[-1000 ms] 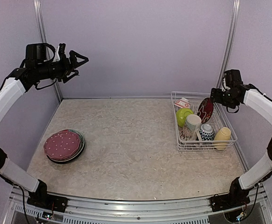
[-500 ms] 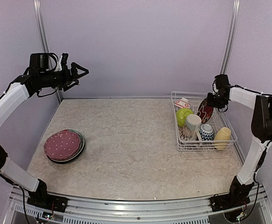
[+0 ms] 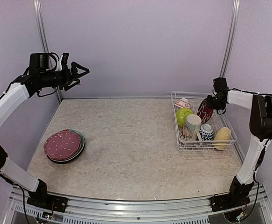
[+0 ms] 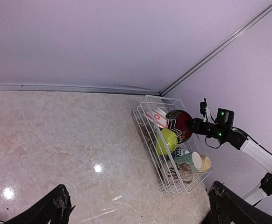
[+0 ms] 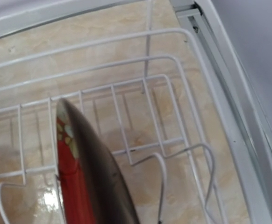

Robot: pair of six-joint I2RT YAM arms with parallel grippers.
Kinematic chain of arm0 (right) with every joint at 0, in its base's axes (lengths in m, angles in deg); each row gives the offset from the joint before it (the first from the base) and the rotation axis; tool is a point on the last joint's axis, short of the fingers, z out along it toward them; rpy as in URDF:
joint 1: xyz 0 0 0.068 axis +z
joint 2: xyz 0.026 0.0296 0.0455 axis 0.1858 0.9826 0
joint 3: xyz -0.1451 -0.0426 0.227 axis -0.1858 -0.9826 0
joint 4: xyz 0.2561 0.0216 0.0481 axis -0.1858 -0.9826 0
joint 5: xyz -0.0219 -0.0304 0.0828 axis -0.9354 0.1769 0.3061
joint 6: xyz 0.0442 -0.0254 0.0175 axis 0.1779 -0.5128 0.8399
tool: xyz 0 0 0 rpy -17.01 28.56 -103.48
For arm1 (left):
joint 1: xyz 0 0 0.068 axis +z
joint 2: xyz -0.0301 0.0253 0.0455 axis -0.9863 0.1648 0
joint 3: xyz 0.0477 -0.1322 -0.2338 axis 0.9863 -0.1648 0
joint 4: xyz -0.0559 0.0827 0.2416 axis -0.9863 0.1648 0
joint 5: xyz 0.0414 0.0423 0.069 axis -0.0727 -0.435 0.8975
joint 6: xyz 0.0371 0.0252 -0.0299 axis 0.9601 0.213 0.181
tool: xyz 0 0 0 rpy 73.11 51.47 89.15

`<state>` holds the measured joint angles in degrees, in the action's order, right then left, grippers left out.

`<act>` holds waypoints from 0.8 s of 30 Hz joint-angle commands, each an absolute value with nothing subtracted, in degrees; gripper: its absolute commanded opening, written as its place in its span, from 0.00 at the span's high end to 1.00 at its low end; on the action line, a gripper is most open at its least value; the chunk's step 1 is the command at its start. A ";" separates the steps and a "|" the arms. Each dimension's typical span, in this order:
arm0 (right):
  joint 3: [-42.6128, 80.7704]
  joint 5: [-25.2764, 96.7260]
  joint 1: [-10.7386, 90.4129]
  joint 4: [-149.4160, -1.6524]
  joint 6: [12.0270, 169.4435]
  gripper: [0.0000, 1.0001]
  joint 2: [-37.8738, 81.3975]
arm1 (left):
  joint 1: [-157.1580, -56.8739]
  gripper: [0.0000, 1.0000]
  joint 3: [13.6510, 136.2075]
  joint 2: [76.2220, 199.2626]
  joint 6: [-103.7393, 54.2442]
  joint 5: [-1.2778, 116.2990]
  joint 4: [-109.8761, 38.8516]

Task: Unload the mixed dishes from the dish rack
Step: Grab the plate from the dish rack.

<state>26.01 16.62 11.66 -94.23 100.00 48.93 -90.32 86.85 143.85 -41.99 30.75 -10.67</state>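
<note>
Stacked plates: at the lower left of the overhead frame, a pink dotted plate (image 3: 62,143) tops a small pile on the counter (image 3: 136,154), already out of the rack.
Dish rack: on the right, the white wire dish rack (image 3: 206,148) holds a pale-yellow mug (image 3: 223,136), a lime-green bowl (image 3: 183,115) and other small pieces. A red plate (image 3: 204,110) stands on edge at its far end.
Right hand: over the last second the right hand (image 3: 214,101) has come down to the red plate's upper rim. Its wrist camera shows the plate's edge close up but no fingers; the hand is nearly closed, but I can't tell whether it has a hold.
Left hand: at the upper left, the left hand (image 3: 80,72) has dipped slightly. It is spread wide and empty, high over the counter.
Meaning: the red plate looks like the next piece out, though no grasp is confirmed yet.
</note>
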 commanded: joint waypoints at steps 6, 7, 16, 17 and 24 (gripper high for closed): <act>28.07 12.47 12.58 -93.66 101.28 0.92 51.87 | -92.19 0.01 85.82 143.54 -41.27 31.04 -11.61; 28.27 11.87 12.75 -93.90 101.09 0.94 51.92 | -92.20 0.01 85.79 143.67 -41.48 30.91 -11.61; 29.98 4.36 15.40 -97.51 98.26 1.00 45.90 | -91.98 0.01 85.52 143.55 -43.75 28.25 -12.92; 30.15 3.45 15.64 -97.74 97.94 1.00 44.81 | -91.88 0.01 85.36 143.59 -44.14 28.00 -13.26; 27.21 2.12 16.37 -96.62 96.07 1.00 36.36 | -90.72 0.01 84.65 144.75 -47.70 24.11 -15.42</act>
<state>27.87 5.91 16.25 -99.39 96.54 44.91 -91.48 85.35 143.85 -45.51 26.99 -13.20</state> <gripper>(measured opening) 0.080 0.990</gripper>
